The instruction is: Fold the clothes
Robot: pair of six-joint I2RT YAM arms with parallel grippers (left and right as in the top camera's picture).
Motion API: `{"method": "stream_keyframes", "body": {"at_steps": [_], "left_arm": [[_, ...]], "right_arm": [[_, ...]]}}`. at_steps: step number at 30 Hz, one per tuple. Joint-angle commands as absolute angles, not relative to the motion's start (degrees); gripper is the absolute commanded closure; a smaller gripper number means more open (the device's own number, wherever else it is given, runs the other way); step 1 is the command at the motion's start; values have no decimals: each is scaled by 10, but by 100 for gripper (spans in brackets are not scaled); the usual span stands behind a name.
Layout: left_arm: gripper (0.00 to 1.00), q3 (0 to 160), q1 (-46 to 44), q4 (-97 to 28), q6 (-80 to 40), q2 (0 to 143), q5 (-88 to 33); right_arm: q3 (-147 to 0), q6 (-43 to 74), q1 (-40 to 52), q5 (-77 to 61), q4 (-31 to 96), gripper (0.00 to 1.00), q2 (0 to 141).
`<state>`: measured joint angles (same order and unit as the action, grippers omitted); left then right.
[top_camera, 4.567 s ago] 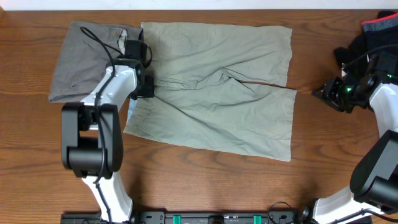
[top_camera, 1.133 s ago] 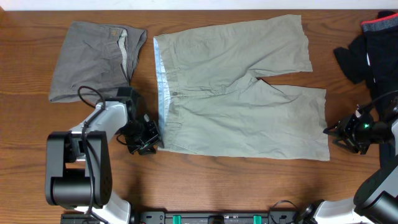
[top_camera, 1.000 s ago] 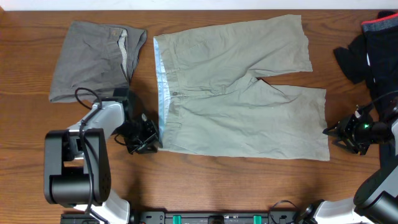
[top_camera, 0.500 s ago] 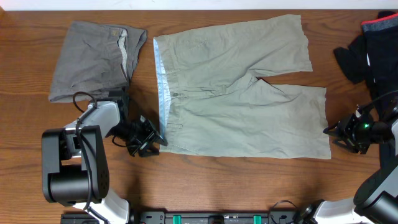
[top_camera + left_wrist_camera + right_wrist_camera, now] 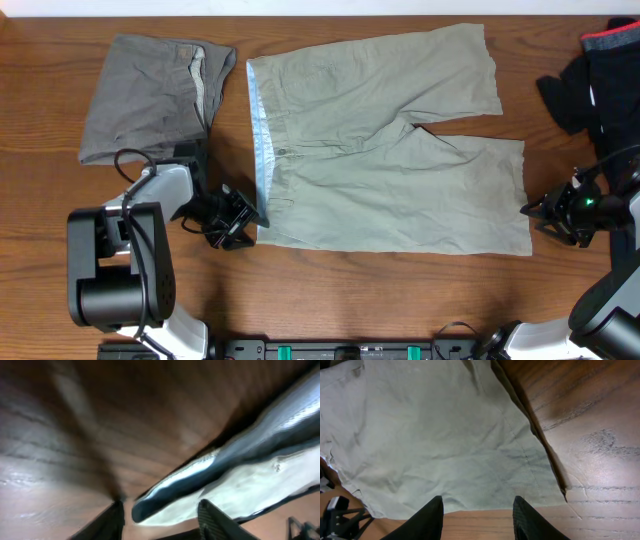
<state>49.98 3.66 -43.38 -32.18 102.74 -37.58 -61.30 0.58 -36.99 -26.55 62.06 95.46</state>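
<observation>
1. The counter [image 5: 330,290] has bare wood along its near side, so that looks like the safest room for a fold. The back edge runs close behind the clothes, and cloth carried that way could slide off.
2. The khaki-green trousers [image 5: 380,150] lie spread flat mid-counter, waistband to the left and legs to the right. I'd guess lifting the two ends unevenly would twist them.
3. The grey shorts [image 5: 150,95] sit just beside the waistband at the back left, where a wide sweep could drag them.
4. A dark pile [image 5: 590,85] crowds the right arm's side.
5. The left gripper [image 5: 245,214] has its fingers apart at the waistband's near corner, clamping nothing. It might pinch only one layer.
6. The right gripper [image 5: 477,510] is also spread, just short of the near leg's hem, and it could close on air.
</observation>
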Motion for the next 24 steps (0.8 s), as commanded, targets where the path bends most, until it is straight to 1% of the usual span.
{"method": "stream_keyframes", "body": {"at_steps": [1,2,6,13,14,15,16,18,21,24], "left_arm": [[62,466,30,-404,-390,1037,-352],[65,459,27,-402,-396,1037,-356],[66,447,25,-402,-397,1037,-382],[67,447,25,-409,-390,1037,-388],[66,447,25,-417,-384,1037,-392],[59,447,25,-428,-375,1037,-399],[55,447,25,-438,-371,1037,-401],[53,447,25,-442,-371,1037,-401],[46,447,25,-441,-371,1037,-401],[44,447,25,-429,-371,1037,-397]], "right_arm": [[-618,-3,-371,-275,622,57,949],[-618,-3,-371,-275,622,57,949],[-618,-3,-371,-275,619,57,949],[-618,-3,-371,-275,615,57,949],[-618,-3,-371,-275,615,57,949],[-618,-3,-371,-275,615,57,949],[-618,-3,-371,-275,615,57,949],[-618,-3,-371,-275,615,57,949],[-618,-3,-371,-275,613,57,949],[-618,-3,-371,-275,614,57,949]]}}
